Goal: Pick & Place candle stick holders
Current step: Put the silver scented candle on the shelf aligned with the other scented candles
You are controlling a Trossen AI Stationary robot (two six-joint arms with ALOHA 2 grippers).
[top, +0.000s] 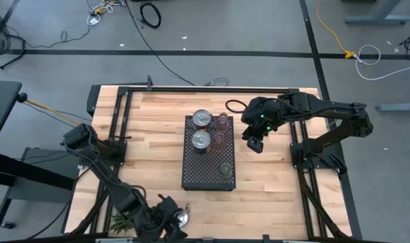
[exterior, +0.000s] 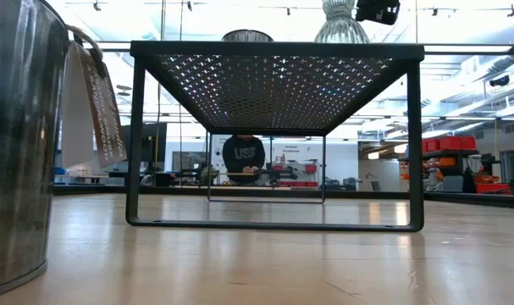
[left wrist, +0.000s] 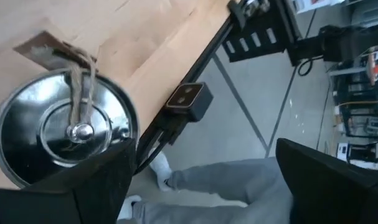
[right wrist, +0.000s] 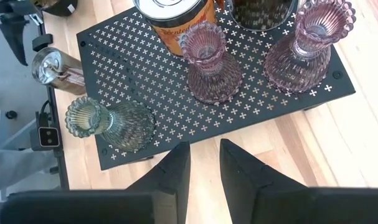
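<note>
A black perforated tray (top: 208,177) stands mid-table on legs. On it stand two silvery metal holders (top: 202,119) (top: 201,140), two pink glass holders (right wrist: 208,62) (right wrist: 308,46) and an olive-green glass holder (right wrist: 111,124). A third silvery holder (left wrist: 61,134), with a paper tag on twine (left wrist: 48,50), stands on its base on the table near the front edge (top: 183,217). My left gripper (left wrist: 204,180) is wide open just above it, with the holder off to one finger's side. My right gripper (right wrist: 204,149) hovers empty beside the tray's right edge, its fingers a narrow gap apart. My left gripper comes at the silvery holder from above. One finger (left wrist: 98,183) stands in front of the holder's rim (left wrist: 123,124). I cannot tell whether it touches the holder. The holder stands upright on the table, outside the gap between the fingers.
A spiky green plant (top: 123,219) lies at the front left, beside the left arm. The table's front edge and a black frame rail (left wrist: 195,68) run close to the silvery holder. A person's grey trouser legs (left wrist: 226,180) show beyond the edge. Bare wood lies right of the tray.
</note>
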